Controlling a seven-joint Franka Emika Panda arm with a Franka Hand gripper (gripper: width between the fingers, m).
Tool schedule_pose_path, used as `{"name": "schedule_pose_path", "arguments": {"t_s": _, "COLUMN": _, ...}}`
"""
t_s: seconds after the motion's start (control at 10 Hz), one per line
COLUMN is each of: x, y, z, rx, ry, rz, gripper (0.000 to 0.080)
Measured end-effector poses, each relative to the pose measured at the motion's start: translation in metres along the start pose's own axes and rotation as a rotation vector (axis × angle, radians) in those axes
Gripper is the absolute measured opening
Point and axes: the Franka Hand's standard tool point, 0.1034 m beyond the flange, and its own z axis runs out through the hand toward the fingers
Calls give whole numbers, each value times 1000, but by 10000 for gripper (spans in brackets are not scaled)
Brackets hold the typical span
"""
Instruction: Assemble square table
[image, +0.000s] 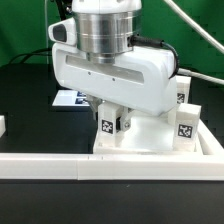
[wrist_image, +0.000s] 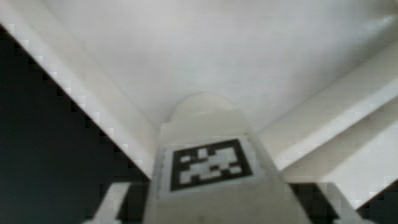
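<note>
The square table's white slab (image: 152, 142) lies flat just behind the front rail. My gripper (image: 113, 118) points straight down over the slab's edge on the exterior view's left. It is opening around a white leg post (image: 106, 128) that stands upright, its black-and-white tags facing the camera. In the wrist view the same leg post (wrist_image: 214, 150) fills the space between my two fingers (wrist_image: 116, 200), with the slab (wrist_image: 231, 50) spread out beyond it. Two more tagged leg posts stand at the slab's right, one near (image: 186, 124) and one farther back (image: 183, 93).
A long white rail (image: 100, 166) runs across the front of the table. The marker board (image: 70, 98) lies behind the arm on the exterior view's left. A small white piece (image: 2, 125) shows at the left edge. The table surface is black.
</note>
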Motion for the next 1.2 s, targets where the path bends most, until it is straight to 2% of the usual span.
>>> {"name": "schedule_pose_path", "arguments": {"t_s": 0.2, "x": 0, "y": 2, "z": 0, "rx": -3, "ry": 0, "rz": 8, "gripper": 310}}
{"name": "schedule_pose_path", "arguments": {"t_s": 0.3, "x": 0, "y": 2, "z": 0, "rx": -3, "ry": -1, "rz": 5, "gripper": 386}}
{"name": "schedule_pose_path", "arguments": {"t_s": 0.4, "x": 0, "y": 3, "z": 1, "rx": -4, "ry": -2, "rz": 6, "gripper": 386}}
{"name": "schedule_pose_path", "arguments": {"t_s": 0.5, "x": 0, "y": 3, "z": 1, "rx": -4, "ry": -2, "rz": 6, "gripper": 533}}
{"name": "schedule_pose_path", "arguments": {"t_s": 0.6, "x": 1, "y": 2, "z": -1, "rx": 0, "ry": 1, "rz": 6, "gripper": 627}}
{"name": "schedule_pose_path", "arguments": {"t_s": 0.7, "x": 2, "y": 1, "z": -17, "rx": 9, "ry": -6, "rz": -6, "gripper": 627}}
{"name": "schedule_pose_path", "arguments": {"t_s": 0.9, "x": 1, "y": 7, "z": -71, "rx": 54, "ry": -7, "rz": -14, "gripper": 645}}
{"name": "schedule_pose_path", "arguments": {"t_s": 1.0, "x": 4, "y": 8, "z": -85, "rx": 65, "ry": -3, "rz": -9, "gripper": 649}}
{"name": "schedule_pose_path", "arguments": {"t_s": 1.1, "x": 4, "y": 6, "z": -92, "rx": 73, "ry": 3, "rz": -8, "gripper": 649}}
{"name": "schedule_pose_path", "arguments": {"t_s": 1.2, "x": 4, "y": 6, "z": -90, "rx": 72, "ry": 2, "rz": -8, "gripper": 649}}
